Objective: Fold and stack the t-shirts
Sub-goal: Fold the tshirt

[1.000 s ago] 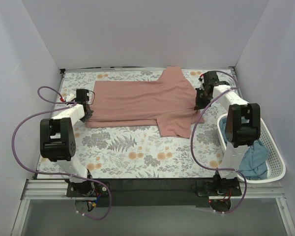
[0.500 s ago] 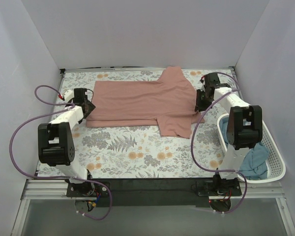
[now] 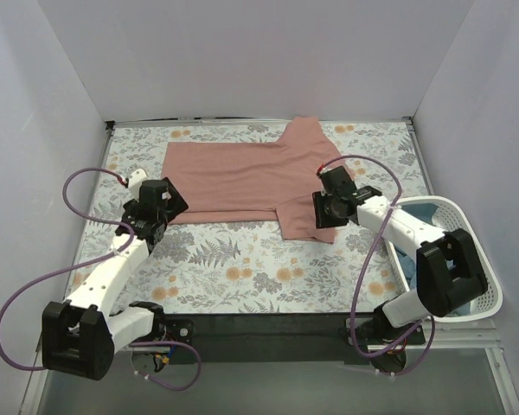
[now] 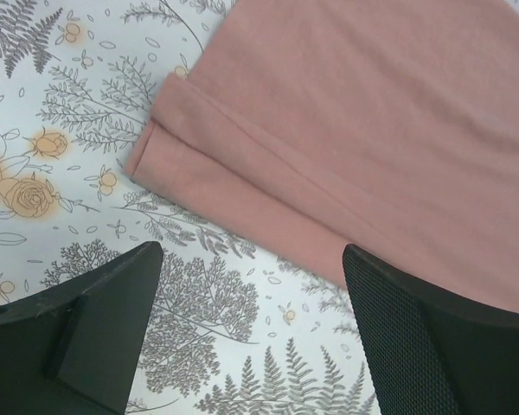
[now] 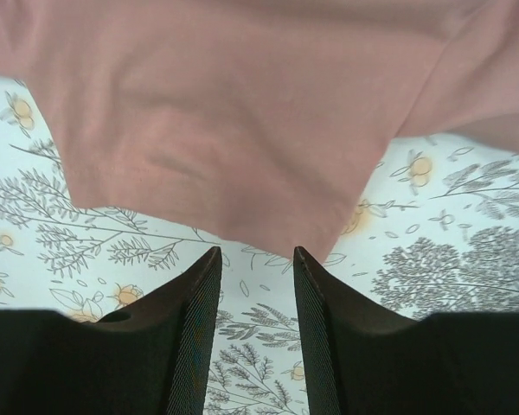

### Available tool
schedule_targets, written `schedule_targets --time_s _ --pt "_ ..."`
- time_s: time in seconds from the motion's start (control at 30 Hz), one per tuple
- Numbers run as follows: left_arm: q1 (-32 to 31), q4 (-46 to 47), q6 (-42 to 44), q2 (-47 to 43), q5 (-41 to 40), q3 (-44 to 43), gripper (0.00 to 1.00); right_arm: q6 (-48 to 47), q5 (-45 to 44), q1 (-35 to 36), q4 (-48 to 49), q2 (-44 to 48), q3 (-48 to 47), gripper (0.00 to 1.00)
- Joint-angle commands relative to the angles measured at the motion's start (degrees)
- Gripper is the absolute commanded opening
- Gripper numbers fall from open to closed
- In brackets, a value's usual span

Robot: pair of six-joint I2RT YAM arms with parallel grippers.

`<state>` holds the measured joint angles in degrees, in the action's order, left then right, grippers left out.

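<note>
At the near edge of the counter [image 3: 268,327] both arms rose from their bases, purple cables [image 3: 22,290] looping off them. The floral-patterned cloth [image 3: 242,268] covered the counter surface and lay bare across the near half.

Further in, the left pincer [image 4: 253,255] hovered above the cloth with its jaws spread wide, grasping nothing. Its wrist view showed the fingers [image 4: 104,320] standing on either side of the dusty-pink t-shirt's [image 3: 233,173] near-left corner, apart from the fabric. At that corner the shirt was doubled over, two layers showing at the edge.

On the right side, the right pincer [image 5: 255,252] was also unclenched. Its jaws were parted by a narrow gap with only the flowered cloth showing between them. The tips sat just short of the near sleeve [image 3: 310,220], whose loose edge lay flat right beyond them; whether they touched it could not be told.

To the right, the white slotted basket [image 3: 495,294] stood at the counter's edge, the right arm reaching across its near-left side.

The t-shirt itself lay flat on the far half of the counter, stretched left to right as a long folded band. The far sleeve [image 3: 304,130] pointed toward the back wall.
</note>
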<state>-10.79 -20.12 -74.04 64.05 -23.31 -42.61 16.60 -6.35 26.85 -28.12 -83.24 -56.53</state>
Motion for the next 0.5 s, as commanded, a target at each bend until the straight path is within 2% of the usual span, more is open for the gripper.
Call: schedule_targets --time_s 0.0,0.13,0.33,0.43,0.47 --pt "-1.3 0.4 3.6 -3.8 0.5 4.6 0.85 2.9 -1.9 3.5 3.7 -2.3 1.6 0.46" --pt "-2.9 1.6 4.6 -3.8 3.9 6.2 0.85 3.9 -4.7 7.0 5.0 -5.7 1.5 0.46" --pt "-4.1 3.2 5.4 -0.5 4.1 6.8 0.86 4.0 -6.4 8.9 6.8 -11.6 0.8 0.46" --pt "-4.2 3.2 5.5 0.3 3.6 6.3 0.86 3.7 -7.4 9.1 7.0 -14.0 1.1 0.4" --pt "-4.2 3.2 5.6 0.4 3.3 6.4 0.86 3.4 -7.7 9.3 6.9 -14.2 1.2 0.31"
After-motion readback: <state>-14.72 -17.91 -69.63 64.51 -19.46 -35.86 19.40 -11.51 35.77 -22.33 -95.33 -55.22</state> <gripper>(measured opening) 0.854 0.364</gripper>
